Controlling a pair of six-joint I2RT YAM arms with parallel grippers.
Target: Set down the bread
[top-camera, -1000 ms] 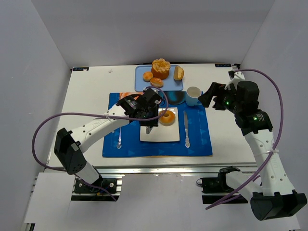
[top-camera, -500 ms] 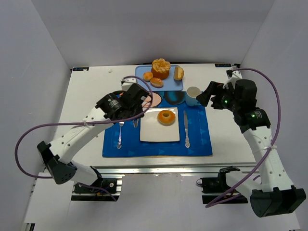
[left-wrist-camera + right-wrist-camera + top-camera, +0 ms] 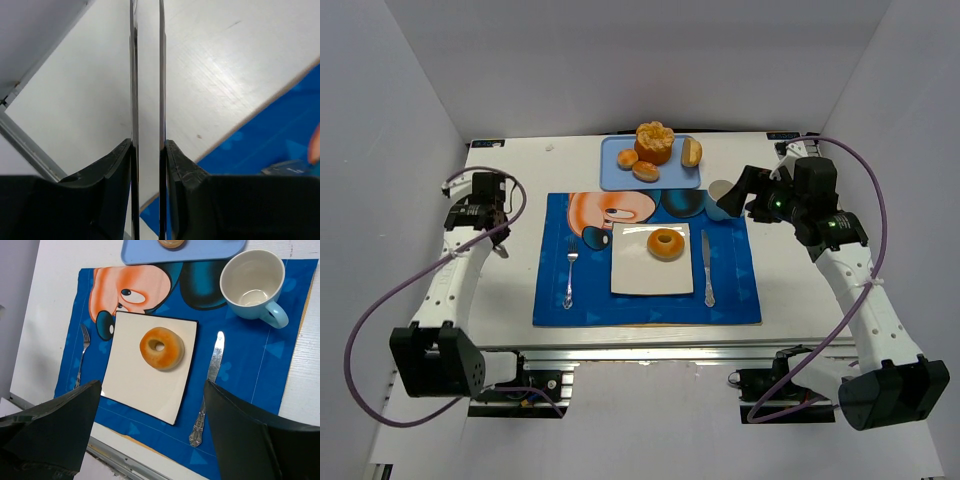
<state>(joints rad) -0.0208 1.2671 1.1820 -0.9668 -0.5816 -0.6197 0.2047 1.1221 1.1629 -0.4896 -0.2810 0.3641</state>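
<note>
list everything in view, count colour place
bread: 1, golden-brown ring, on the plate
plate: 1, white square, middle of the placemat
placemat: 1, blue with cartoon face, on the table
fork: 1, silver, left of the plate
knife: 1, silver, right of the plate
mug: 1, pale blue, placemat's far right corner
tray: 1, light blue, beyond the placemat
small rolls: 3, golden, on the tray
tall bun: 1, orange, on the tray
table: 1, white, under everything
left hand: 1, black, nearly shut, empty, over table left of placemat
right hand: 1, black, open, empty, near the mug
</note>
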